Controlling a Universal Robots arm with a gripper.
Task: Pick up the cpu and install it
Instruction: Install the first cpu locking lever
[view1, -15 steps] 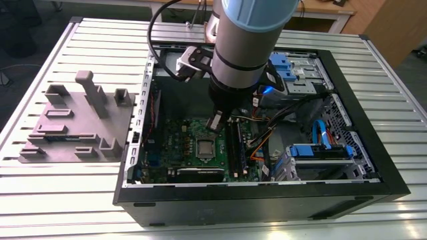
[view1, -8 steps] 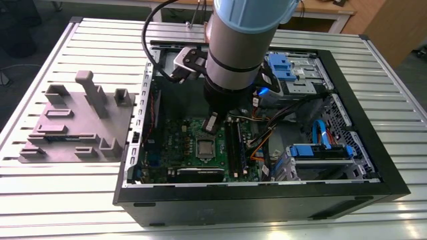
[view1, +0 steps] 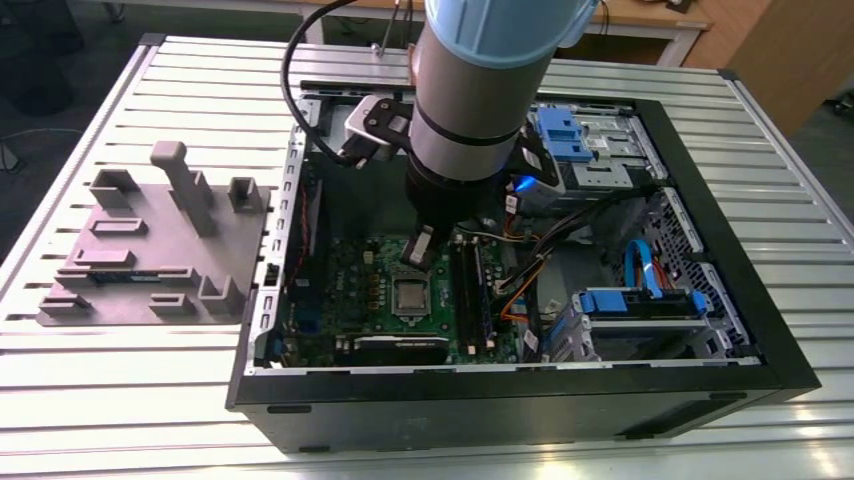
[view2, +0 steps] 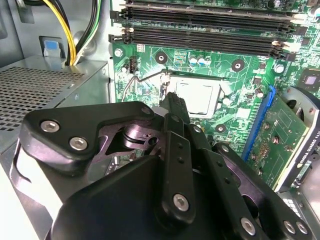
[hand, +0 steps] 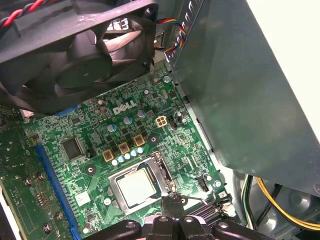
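Cpu (hand: 136, 187) seated inside motherboard socket (hand: 165, 176), claw (hand: 172, 204) above.

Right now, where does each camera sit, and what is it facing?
Exterior view: off the arm, above, looking down into the open computer case; arm and tool show.
First wrist view: on the arm, facing the motherboard and cpu; tool at the edge.
Second wrist view: on the arm, behind the tool.
All share the cpu in its socket.
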